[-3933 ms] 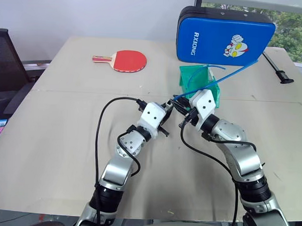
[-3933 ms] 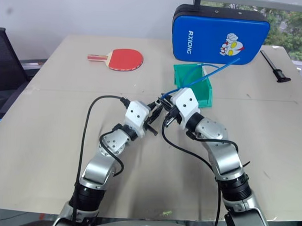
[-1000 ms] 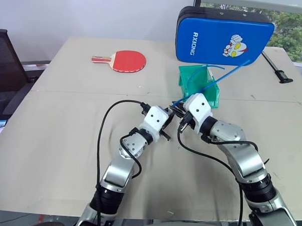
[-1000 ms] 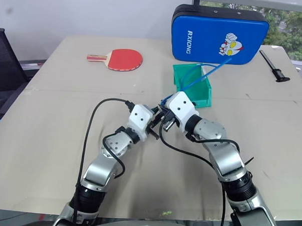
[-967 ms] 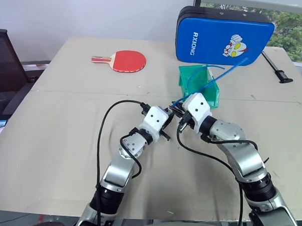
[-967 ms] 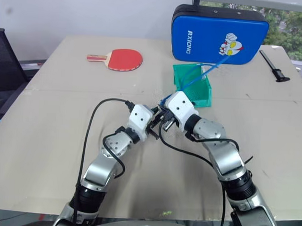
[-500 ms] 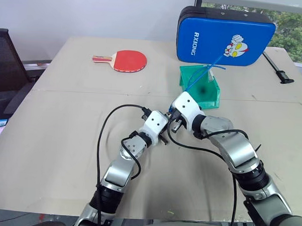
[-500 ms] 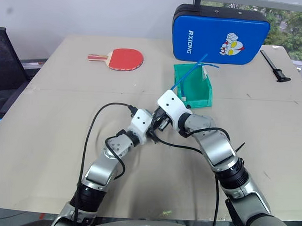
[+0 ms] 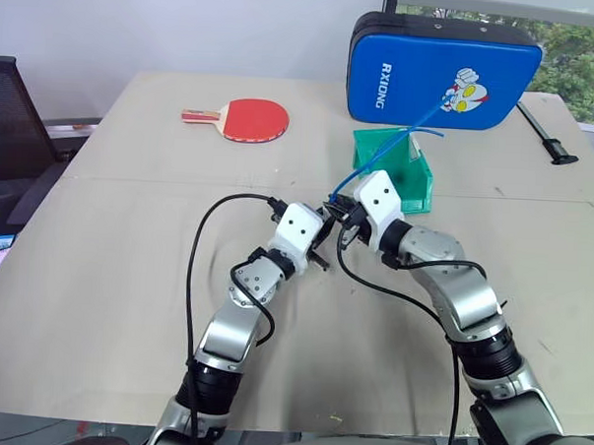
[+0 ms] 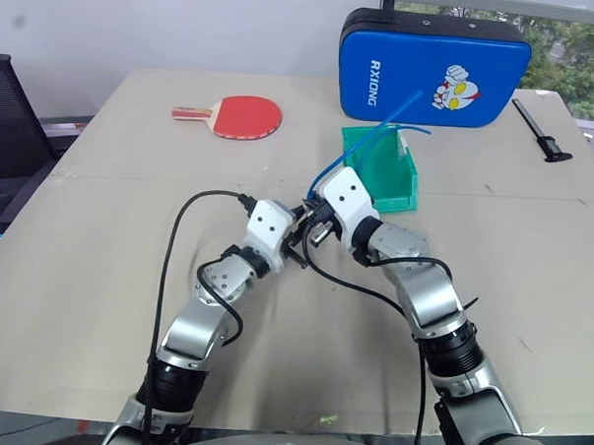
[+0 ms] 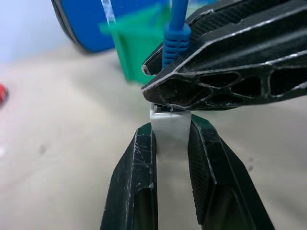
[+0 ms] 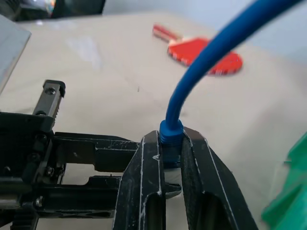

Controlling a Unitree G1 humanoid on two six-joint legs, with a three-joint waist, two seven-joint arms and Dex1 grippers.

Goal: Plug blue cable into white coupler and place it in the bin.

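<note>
Left gripper (image 11: 170, 139) pinching white coupler (image 11: 169, 129), right gripper (image 12: 171, 143) clamped on blue cable (image 12: 201, 62)

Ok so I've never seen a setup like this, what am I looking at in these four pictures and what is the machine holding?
It is a two-armed robot working at a tan table. Two pictures come from cameras in its head, looking down over its arms. The other two come from a camera on each wrist, looking along that arm's two black fingers.

The left gripper is shut on a small white coupler. The right gripper is shut on the plug end of a blue cable, held right above the coupler, so the two grippers meet in front of the robot.

Behind them stands a green bin with a second blue cable in it. Farther back lie a red paddle, a blue padded case and a black tool.
</note>
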